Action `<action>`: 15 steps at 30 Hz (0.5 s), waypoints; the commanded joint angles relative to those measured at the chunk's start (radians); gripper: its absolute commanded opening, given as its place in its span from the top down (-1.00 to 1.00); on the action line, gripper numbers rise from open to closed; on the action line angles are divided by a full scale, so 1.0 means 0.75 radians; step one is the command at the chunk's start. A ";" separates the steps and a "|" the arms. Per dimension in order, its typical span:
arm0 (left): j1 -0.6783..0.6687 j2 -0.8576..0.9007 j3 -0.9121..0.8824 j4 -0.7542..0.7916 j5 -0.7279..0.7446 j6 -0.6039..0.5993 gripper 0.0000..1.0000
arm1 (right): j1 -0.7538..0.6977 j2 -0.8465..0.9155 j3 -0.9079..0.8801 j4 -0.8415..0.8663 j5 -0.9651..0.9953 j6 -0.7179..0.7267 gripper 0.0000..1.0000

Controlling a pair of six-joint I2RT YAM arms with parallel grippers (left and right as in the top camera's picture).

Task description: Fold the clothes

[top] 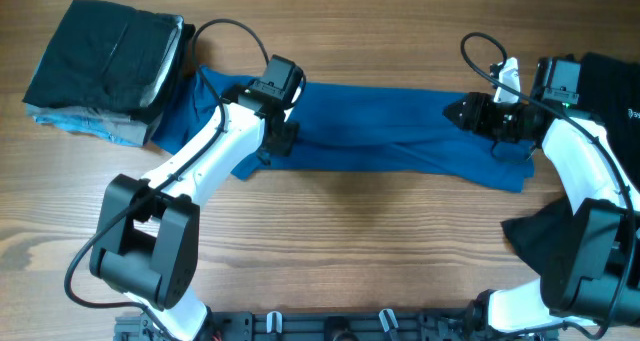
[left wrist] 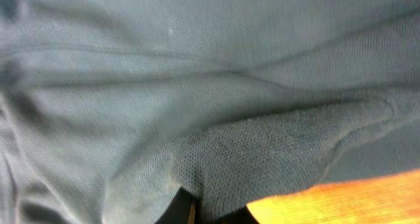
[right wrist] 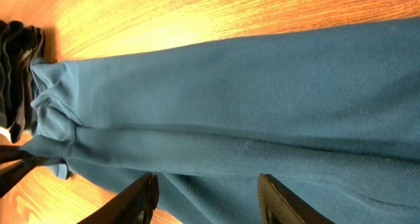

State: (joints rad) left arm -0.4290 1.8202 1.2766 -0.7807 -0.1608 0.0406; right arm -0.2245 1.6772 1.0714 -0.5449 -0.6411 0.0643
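Both ends covered along the polo shirt's [top: 400, 146] left-right axis — clenched on its cloth at the left gripper [top: 283, 139], fingers apart over the right end at the right gripper [top: 458, 113]

White arms [top: 205, 156]; black joints, cables [top: 232, 26]

robotics lab bench: wooden table [top: 350, 241], two mounted arms [top: 200, 163], piled clothes [top: 100, 71]

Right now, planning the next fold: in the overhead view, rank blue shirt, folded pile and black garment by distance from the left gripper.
1. blue shirt, pinched by the left gripper.
2. folded pile, top left.
3. black garment, top right.
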 commanded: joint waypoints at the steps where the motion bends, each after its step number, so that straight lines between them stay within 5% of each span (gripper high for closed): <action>1: 0.010 -0.012 0.014 0.068 -0.042 0.081 0.76 | -0.006 -0.025 0.015 0.014 0.017 0.024 -0.05; 11: 0.017 -0.008 0.014 0.323 -0.042 0.079 0.92 | -0.006 -0.025 0.015 0.024 0.017 0.059 -0.05; 12: 0.016 -0.008 0.014 0.345 -0.042 0.079 0.70 | -0.006 -0.025 0.015 0.024 0.017 0.059 -0.05; 13: 0.016 -0.008 0.014 0.354 -0.042 0.079 0.13 | -0.006 -0.025 0.015 0.023 0.017 0.062 -0.05; 15: 0.016 -0.009 0.014 0.328 -0.043 0.080 -0.02 | -0.006 -0.025 0.015 0.022 0.017 0.082 -0.05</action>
State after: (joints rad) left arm -0.4232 1.8202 1.2778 -0.5232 -0.1772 0.0956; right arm -0.2245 1.6772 1.0714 -0.5331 -0.6373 0.0978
